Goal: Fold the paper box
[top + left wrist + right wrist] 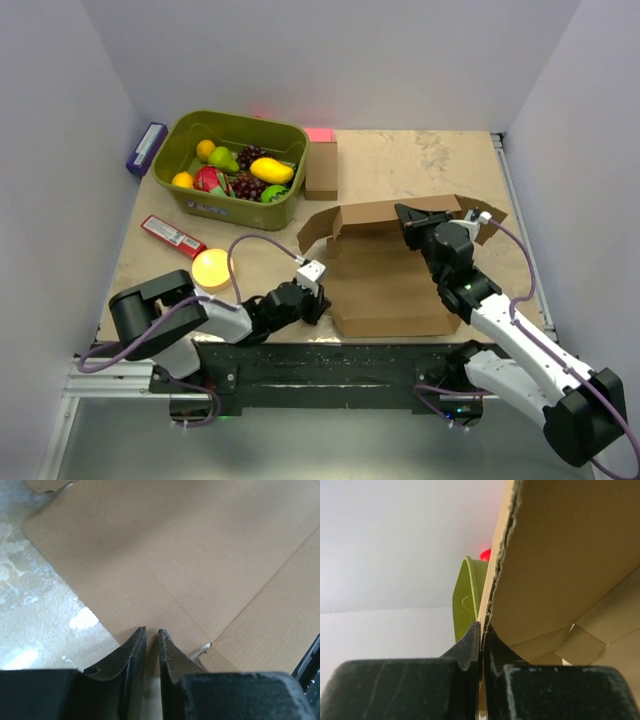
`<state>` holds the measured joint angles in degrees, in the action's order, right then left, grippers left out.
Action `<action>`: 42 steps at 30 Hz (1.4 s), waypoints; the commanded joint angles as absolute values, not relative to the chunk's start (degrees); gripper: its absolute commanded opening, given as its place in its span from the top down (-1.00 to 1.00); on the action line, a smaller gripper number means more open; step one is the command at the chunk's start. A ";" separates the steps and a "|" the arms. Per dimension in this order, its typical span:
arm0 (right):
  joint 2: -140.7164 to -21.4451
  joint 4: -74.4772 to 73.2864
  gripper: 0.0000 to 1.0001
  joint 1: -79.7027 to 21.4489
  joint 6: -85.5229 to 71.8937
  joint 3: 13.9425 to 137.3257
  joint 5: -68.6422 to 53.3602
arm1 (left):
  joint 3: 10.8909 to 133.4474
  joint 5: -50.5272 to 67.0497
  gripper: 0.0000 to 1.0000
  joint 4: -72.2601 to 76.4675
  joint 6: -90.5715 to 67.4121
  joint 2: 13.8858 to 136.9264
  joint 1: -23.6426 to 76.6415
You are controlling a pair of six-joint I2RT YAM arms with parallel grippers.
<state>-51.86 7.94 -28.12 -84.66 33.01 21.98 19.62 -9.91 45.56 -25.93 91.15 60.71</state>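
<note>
The paper box (385,285) lies half folded at the table's middle front, its rear panel and side flaps standing up. My right gripper (408,222) is shut on the top edge of the raised rear panel. In the right wrist view the torn cardboard edge (496,580) runs straight between its fingertips (482,625). My left gripper (318,298) sits low at the box's left front edge. In the left wrist view its fingers (151,630) are almost together, with nothing between them, over the edge of the flat cardboard (200,555).
A green bin (235,208) of toy fruit stands at the back left, also in the right wrist view (467,595). A small brown box (321,170) sits beside it. A red packet (172,236) and an orange round object (211,268) lie left of the box. A purple box (146,148) leans at the far left.
</note>
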 commanded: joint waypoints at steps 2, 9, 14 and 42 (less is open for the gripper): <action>-47.73 5.19 1.00 -28.30 -80.24 31.65 25.49 | 20.48 -13.09 0.51 38.77 -26.63 82.28 60.29; -45.88 7.20 1.00 -28.30 -82.09 27.78 22.15 | 25.22 -10.38 0.32 29.19 -26.28 70.23 59.41; -46.05 8.87 1.00 -28.21 -83.84 26.02 21.45 | 25.40 -7.38 -0.03 30.85 -30.32 67.94 59.33; -48.60 9.58 1.00 -28.92 -87.10 27.42 19.25 | 40.25 -11.07 -0.25 31.73 -32.70 93.07 49.39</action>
<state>-48.45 8.93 -28.38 -87.42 26.63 20.03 36.42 -8.99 29.54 -32.56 90.78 49.74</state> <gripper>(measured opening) 0.022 0.635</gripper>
